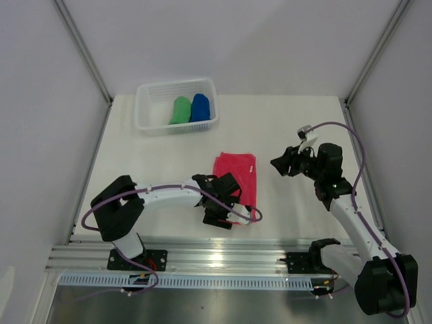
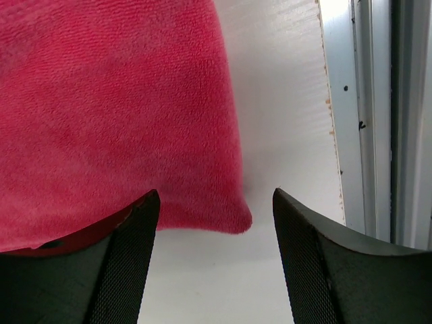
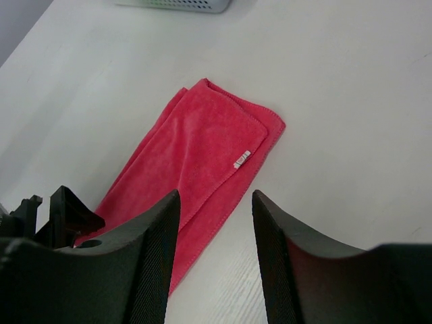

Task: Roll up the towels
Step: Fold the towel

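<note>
The pink-red towel (image 2: 115, 115) was soft, fuzzy cloth with a fine ribbed pile, and the table (image 2: 283, 101) was matt white and faintly grained. The basket (image 1: 143, 111) was white plastic mesh and the rail (image 1: 216, 256) glossy bare metal. The left gripper (image 2: 214, 202) had matt black fingers (image 2: 317, 270), finely cross-hatched.

Robot lab test cell. Bare white counter (image 1: 290, 128) boxed in by blank white wall panels (image 1: 236, 40) on aluminium posts (image 1: 84, 50). Left arm (image 1: 165, 196) and right arm (image 1: 354, 212) bolted to an aluminium rail (image 1: 223, 255) at the near edge (slotted cable duct (image 1: 216, 279) just in front), purple cables (image 1: 362, 154) looped along both arms.
</note>
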Motion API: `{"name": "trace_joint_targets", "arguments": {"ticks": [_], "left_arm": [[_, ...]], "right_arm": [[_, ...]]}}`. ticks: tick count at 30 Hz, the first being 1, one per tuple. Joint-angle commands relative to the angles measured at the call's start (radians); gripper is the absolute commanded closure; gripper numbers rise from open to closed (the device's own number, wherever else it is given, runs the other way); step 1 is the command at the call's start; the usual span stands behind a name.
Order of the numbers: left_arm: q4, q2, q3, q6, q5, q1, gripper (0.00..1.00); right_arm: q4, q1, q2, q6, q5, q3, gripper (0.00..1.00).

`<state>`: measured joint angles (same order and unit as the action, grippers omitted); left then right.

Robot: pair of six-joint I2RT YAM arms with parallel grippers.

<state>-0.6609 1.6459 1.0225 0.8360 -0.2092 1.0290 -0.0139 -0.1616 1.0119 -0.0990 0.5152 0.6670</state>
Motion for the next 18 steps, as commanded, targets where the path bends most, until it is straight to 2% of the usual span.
{"name": "trace_joint_targets", "arguments": {"ticks": [1, 3, 6, 7, 8, 9, 10, 11, 14, 17, 18], "left_arm": [[0.063, 0.034, -0.025, -0.032, 0.004, 0.022, 0.30], [0.060, 0.046, -0.032, -0.050, 0.002, 0.022, 0.30], [0.069, 0.048, -0.061, -0.086, -0.002, 0.023, 0.38], [0.078, 0.052, -0.064, -0.098, 0.005, 0.022, 0.55], [0.083, 0.052, -0.065, -0.112, 0.016, 0.022, 0.67], [0.086, 0.051, -0.062, -0.139, 0.027, 0.017, 0.76], [0.086, 0.048, -0.061, -0.155, 0.030, -0.003, 0.90], [0.078, 0.031, -0.055, -0.169, 0.012, -0.018, 0.96], [0.051, -0.009, -0.032, -0.207, -0.056, -0.076, 0.99], [0.015, -0.032, 0.003, -0.216, -0.125, -0.122, 0.99], [-0.018, -0.031, 0.033, -0.230, -0.187, -0.138, 0.99]], "right_arm": [[0.052, 0.002, -0.084, 0.083, 0.031, -0.036, 0.50], [0.042, 0.002, -0.105, 0.155, 0.072, -0.049, 0.49], [-0.016, -0.010, -0.147, 0.279, 0.127, -0.078, 0.50], [-0.065, -0.021, -0.156, 0.373, 0.126, -0.086, 0.51], [-0.089, -0.033, -0.176, 0.421, 0.125, -0.095, 0.52], [-0.142, -0.048, -0.186, 0.474, 0.124, -0.099, 0.52], [-0.179, -0.080, -0.197, 0.610, 0.131, -0.099, 0.52], [-0.222, -0.099, -0.214, 0.684, 0.134, -0.099, 0.53], [-0.372, -0.151, -0.216, 0.919, 0.146, -0.098, 0.53], [-0.497, -0.205, -0.188, 1.057, 0.193, -0.086, 0.53], [-0.526, -0.235, -0.168, 1.079, 0.194, -0.087, 0.52]]}}
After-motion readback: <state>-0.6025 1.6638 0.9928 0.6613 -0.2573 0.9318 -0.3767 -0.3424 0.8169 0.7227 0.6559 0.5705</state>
